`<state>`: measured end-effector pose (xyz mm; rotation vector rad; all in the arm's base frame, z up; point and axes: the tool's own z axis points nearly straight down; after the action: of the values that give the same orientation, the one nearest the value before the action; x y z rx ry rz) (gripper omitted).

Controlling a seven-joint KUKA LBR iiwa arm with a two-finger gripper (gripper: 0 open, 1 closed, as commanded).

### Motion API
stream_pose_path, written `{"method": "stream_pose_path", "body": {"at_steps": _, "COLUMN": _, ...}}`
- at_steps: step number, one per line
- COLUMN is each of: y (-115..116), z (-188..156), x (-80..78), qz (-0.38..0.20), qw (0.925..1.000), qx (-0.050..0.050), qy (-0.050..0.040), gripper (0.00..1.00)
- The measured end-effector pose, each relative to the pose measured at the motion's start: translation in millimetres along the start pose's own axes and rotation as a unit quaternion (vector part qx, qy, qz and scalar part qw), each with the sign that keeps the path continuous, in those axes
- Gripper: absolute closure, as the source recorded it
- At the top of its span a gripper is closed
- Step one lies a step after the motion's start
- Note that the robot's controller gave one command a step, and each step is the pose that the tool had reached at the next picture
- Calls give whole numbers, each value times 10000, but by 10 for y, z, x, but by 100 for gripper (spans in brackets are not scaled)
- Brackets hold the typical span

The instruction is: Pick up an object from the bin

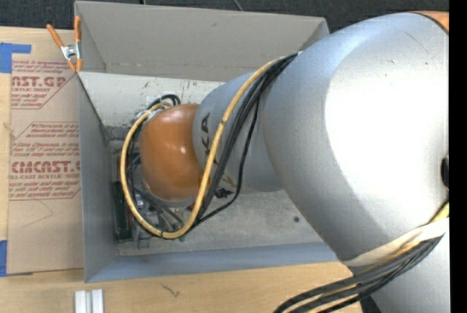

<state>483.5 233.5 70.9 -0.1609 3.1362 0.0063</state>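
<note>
1. Obstructions. The arm (365, 144) enters from the right and covers most of the grey metal bin (197, 12). Its silver forearm slopes down towards the bin's left half. The orange cover (168, 151) at the wrist sits above the front-left part of the floor. A yellow cable (128, 158) and black cables loop round the cover's left and lower sides. They hang close to the left wall.

2. Gripper. The gripper (155, 215) lies under the orange cover, low in the front-left corner region. Only dark metal parts and wiring show there. Whether it is parted or closed cannot be told, and nothing can be seen held in it.

3. Object. A dark narrow item with a green edge (120, 213) stands against the left wall, just beside the gripper. It is long along the wall and thin. Its kind cannot be told, and contact with the gripper cannot be confirmed.

4. Clearances. The bin floor (284, 220) is bare and speckled between the wrist and the front wall. The back wall and the strip of floor below it, behind the cover, are unobstructed. The space between the cables and the left wall is narrow. The bin rests on a wooden worktop (219, 290).
</note>
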Motion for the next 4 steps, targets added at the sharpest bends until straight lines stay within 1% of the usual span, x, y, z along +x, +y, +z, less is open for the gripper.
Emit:
{"method": "stream_pose_path", "body": {"at_steps": 1, "y": -121, "z": -974, "x": -360, "qz": -143, "qw": 9999, "qx": 22, "qy": 16, "gripper": 0}}
{"method": "stream_pose_path", "body": {"at_steps": 2, "y": -155, "z": -1342, "x": -506, "qz": -188, "qw": 9998, "qx": 11, "qy": -30, "gripper": 0}}
{"method": "stream_pose_path", "body": {"at_steps": 3, "y": -67, "z": -939, "x": -372, "qz": -521, "qw": 9986, "qx": 12, "qy": -30, "gripper": 0}}
{"method": "stream_pose_path", "body": {"at_steps": 4, "y": -200, "z": -410, "x": -470, "qz": -166, "qw": 9999, "qx": 7, "qy": -10, "gripper": 0}}
